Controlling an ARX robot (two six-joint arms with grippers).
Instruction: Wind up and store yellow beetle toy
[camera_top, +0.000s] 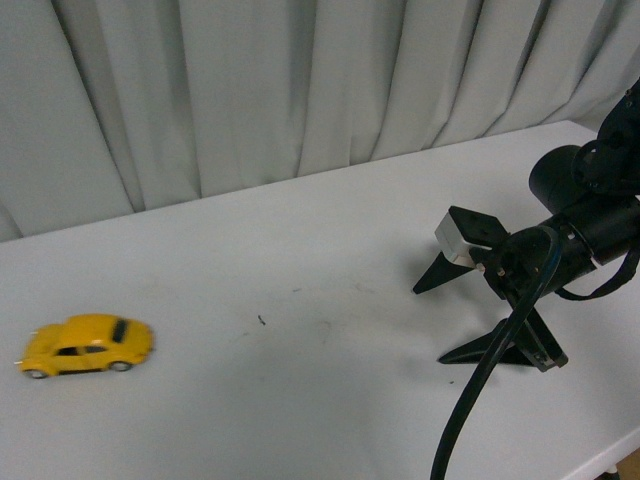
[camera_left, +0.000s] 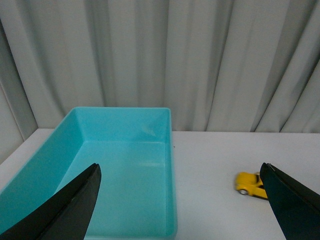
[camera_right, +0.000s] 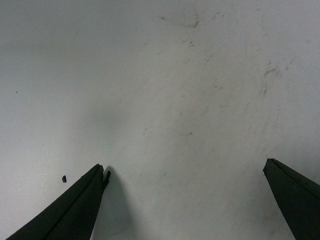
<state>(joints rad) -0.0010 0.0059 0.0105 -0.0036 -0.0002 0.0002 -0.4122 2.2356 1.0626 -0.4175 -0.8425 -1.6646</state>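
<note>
1. Looking through the front view, I find the yellow toy car (camera_top: 88, 345) standing on its wheels on the white surface (camera_top: 300, 230), far over on my left side and gripped by nothing. It is slightly smeared, so it may be rolling, though I cannot be sure. My right hand (camera_top: 430, 325) sits low over the surface well apart from the car, jaws spread and holding nothing. The left hand does not show here.
2. Switching to the left wrist view, my left hand (camera_left: 180, 167) is spread wide and empty. A blue tub (camera_left: 172, 200) stands on the surface with nothing inside, and the car (camera_left: 251, 185) is outside it, near its long wall but apart.
3. Checking the right wrist view, my right hand (camera_right: 183, 165) is wide apart over bare, scuffed surface.
4. My judgement: storing is left entirely. Whether the winding is done, I cannot tell.
</note>
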